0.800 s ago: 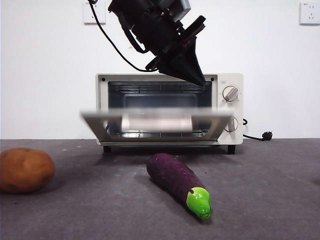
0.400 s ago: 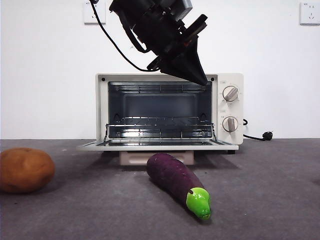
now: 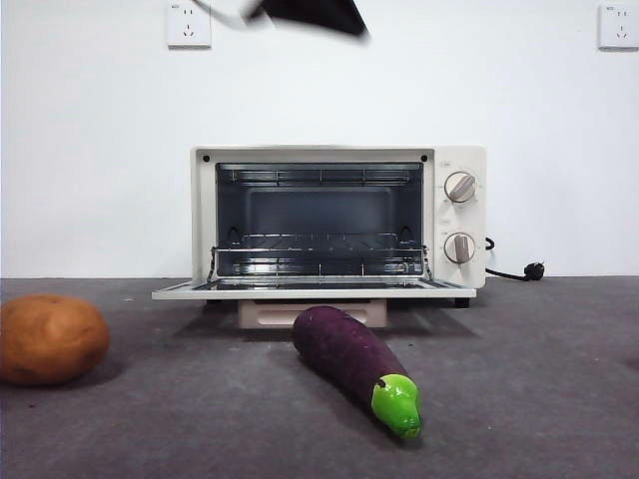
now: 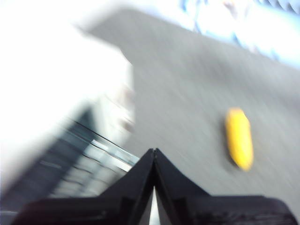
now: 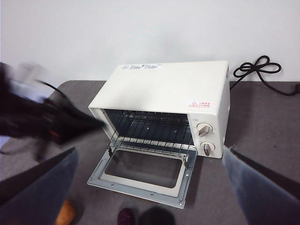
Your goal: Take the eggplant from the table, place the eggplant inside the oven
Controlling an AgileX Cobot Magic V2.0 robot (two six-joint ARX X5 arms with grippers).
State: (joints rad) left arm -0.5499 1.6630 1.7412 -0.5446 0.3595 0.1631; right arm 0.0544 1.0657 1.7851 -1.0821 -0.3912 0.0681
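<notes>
The eggplant (image 3: 349, 361) lies on the table (image 3: 539, 399) just in front of the oven (image 3: 454, 215), green cap toward the camera. The oven's door (image 3: 310, 292) hangs flat open and its wire rack (image 3: 319, 244) is bare. My left gripper (image 4: 153, 157) is shut with nothing in it, high above the oven; in the front view it is only a blurred black tip (image 3: 310, 12) at the top edge. My right gripper (image 5: 147, 151) is open and empty, high in front of the oven. A dark purple bit of the eggplant (image 5: 125, 217) peeks in at the right wrist view's edge.
A round orange-brown potato (image 3: 50, 339) sits at the table's left. A blurred yellow shape (image 4: 239, 138) lies on the table in the left wrist view. A black power cord (image 3: 514, 273) trails from the oven's right side. The blurred left arm (image 5: 47, 124) crosses the right wrist view.
The oven door dropped from half open to flat open. The left arm then rose fast from in front of the oven's top to the top edge of the front view.
</notes>
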